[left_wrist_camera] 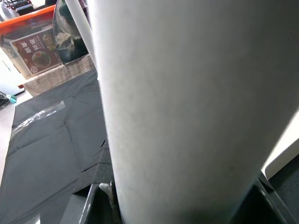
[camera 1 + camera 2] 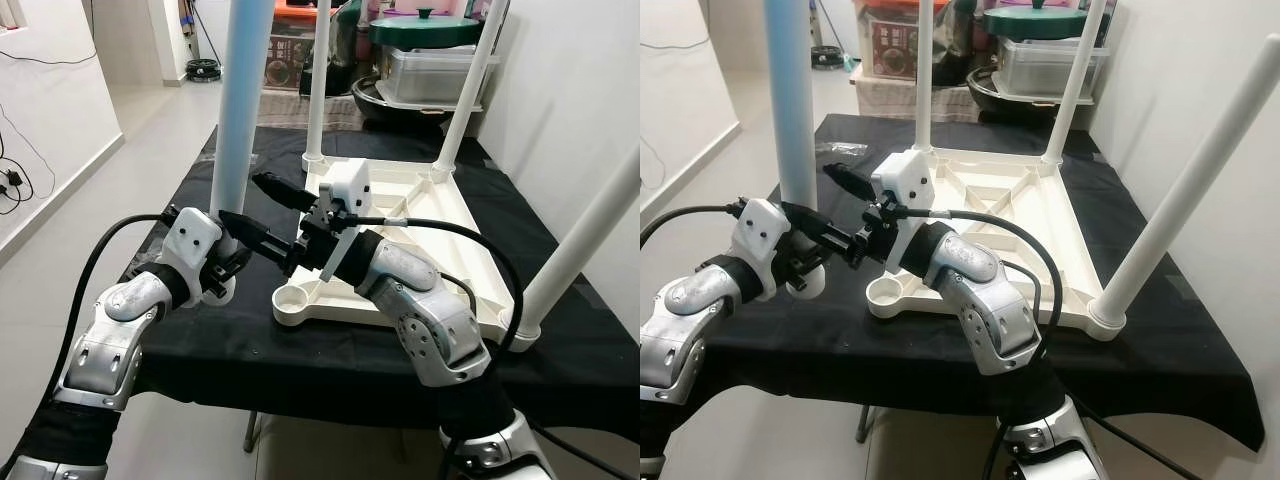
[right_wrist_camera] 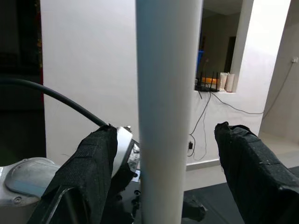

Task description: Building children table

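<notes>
Left gripper [image 2: 228, 262] is holding the fourth leg [image 2: 238, 110] upright, right gripper [image 2: 262, 214] wide beside it; next, seating it in the tabletop's empty corner socket [image 2: 296, 297].

Black-draped table [image 2: 300, 350], upturned white children's table [image 2: 420, 235] lying on it

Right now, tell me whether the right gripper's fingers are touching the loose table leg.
Apart. The right wrist view shows the leg standing between the right gripper's open fingers, with background visible on both sides.
</notes>
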